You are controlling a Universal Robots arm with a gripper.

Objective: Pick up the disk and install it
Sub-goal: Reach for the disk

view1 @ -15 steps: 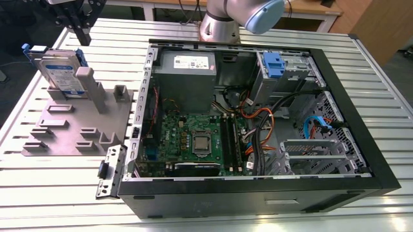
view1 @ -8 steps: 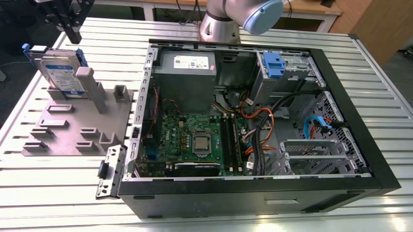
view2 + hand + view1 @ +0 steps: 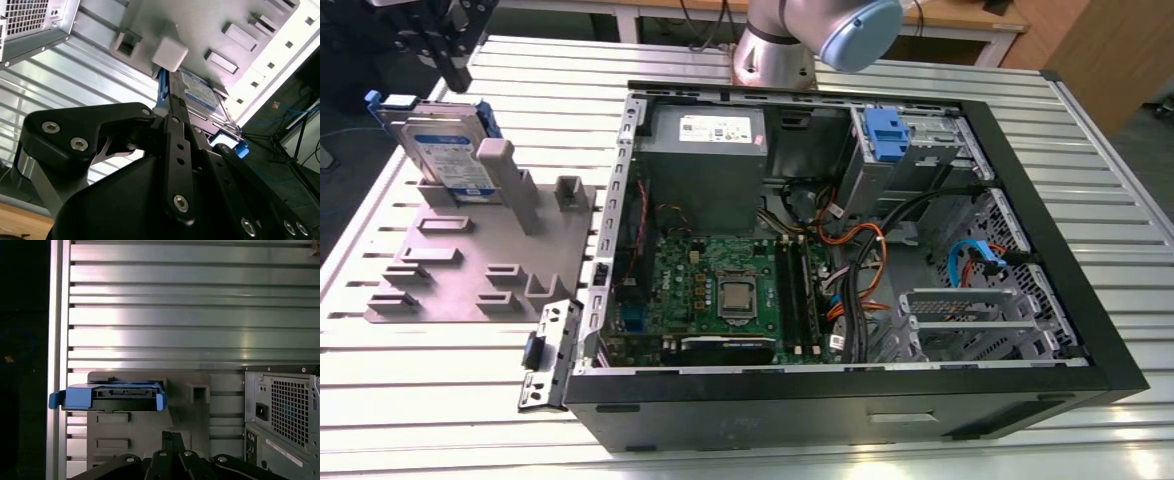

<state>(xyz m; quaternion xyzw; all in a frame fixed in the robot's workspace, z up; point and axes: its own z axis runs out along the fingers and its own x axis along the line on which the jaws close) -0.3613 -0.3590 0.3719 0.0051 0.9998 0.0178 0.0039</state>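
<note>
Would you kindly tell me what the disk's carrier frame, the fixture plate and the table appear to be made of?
The carrier frame on the disk: probably moulded plastic, being bright blue, even and slightly glossy. The fixture plate: likely plastic, uniformly matte grey and unreflective. The table: seemingly aluminium, silvery and ribbed, with bright reflections.

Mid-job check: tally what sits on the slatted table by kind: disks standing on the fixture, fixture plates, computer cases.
Disk: 1
Fixture plate: 1
Computer case: 1
Total: 3
</note>
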